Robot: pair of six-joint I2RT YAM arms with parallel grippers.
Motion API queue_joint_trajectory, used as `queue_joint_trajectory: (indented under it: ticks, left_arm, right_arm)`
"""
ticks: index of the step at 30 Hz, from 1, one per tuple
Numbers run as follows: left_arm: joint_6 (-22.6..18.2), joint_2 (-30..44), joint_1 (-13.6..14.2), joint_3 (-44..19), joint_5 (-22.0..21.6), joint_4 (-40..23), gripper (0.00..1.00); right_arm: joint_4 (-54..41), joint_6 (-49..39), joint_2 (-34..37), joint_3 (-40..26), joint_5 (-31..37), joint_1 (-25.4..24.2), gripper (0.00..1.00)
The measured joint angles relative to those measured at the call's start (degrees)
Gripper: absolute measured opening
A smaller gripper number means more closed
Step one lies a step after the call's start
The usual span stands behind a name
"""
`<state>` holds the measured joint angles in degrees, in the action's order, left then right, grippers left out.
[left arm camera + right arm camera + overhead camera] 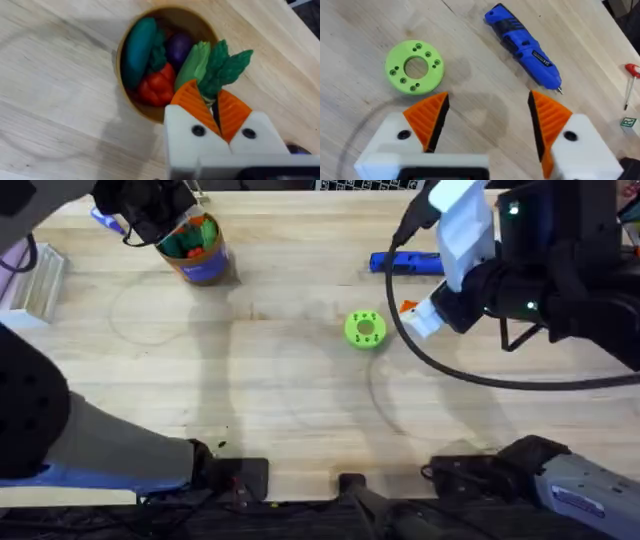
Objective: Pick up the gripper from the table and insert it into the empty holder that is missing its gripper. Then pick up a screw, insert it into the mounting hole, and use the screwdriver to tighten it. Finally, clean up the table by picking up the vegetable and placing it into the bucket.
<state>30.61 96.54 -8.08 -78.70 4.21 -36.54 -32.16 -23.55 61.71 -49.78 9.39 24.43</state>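
Dark green leafy vegetable (222, 67) between orange ribbed pads (192, 102) on white left end effector (216, 116). Bucket (200, 255) golden-brown with blue band; inside teal, purple, red, light green pieces. Screwdriver (522, 46) bright blue, black panel. Lime-green disc (414, 67). Pale wood-grain tabletop (280, 390). Red-handled tool (631, 75), probably.

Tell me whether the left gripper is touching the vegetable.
Touching. The left wrist view shows the left gripper shut on the vegetable, its orange pads pinching the stem above the bucket.
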Motion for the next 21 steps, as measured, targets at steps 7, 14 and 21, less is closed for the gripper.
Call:
queue_joint_trajectory:
  ticks: [7,14,21]
  left_arm:
    - [-1.07,-0.23,0.0,0.0,-2.87,0.93,0.557]
    - [-1.09,-0.23,0.0,0.0,-3.18,0.99,0.985]
    - [-4.95,-3.81,0.03,-0.77,2.26,-1.64,0.986]
  right_arm:
    - [0.0,0.0,0.0,0.0,0.0,0.0,0.95]
    - [-0.02,0.0,0.0,0.0,0.0,0.0,0.951]
    - [-5.36,4.66,-0.56,-1.92,0.0,0.11,0.952]
